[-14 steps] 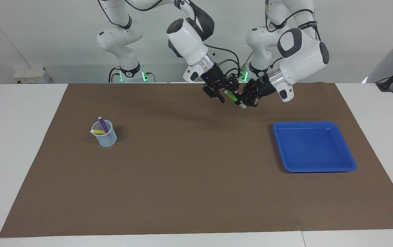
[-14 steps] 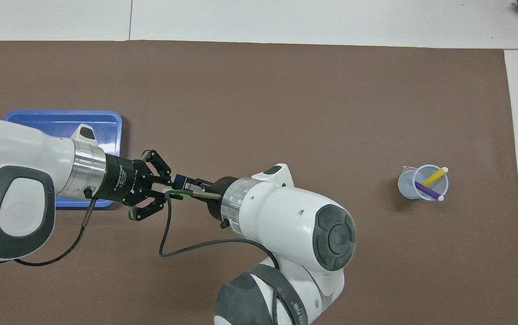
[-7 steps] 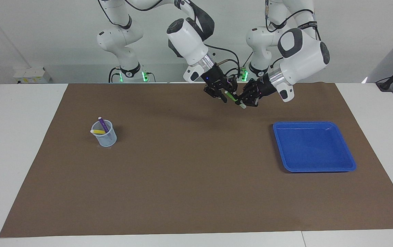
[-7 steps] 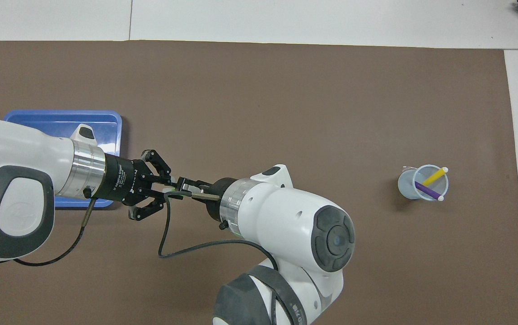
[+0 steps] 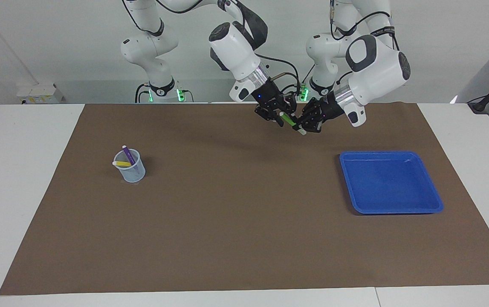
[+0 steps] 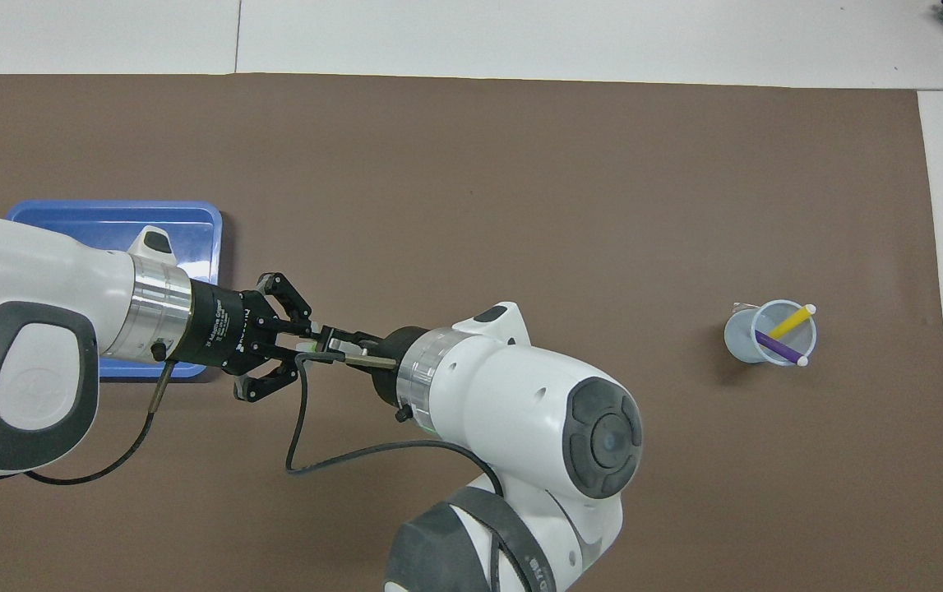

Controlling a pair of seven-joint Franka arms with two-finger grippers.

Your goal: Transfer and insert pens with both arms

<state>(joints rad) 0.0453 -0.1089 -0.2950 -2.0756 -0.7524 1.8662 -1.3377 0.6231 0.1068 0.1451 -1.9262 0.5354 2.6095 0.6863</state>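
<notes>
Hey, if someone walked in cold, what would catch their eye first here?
The two grippers meeting in mid-air over the brown mat, the left gripper and right gripper both at one green pen. Then the clear cup with the yellow pen and purple pen toward the right arm's end, and the blue tray toward the left arm's.

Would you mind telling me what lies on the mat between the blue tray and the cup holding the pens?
Nothing: the brown mat is bare between the blue tray and the cup, plainest in the facing view.
</notes>
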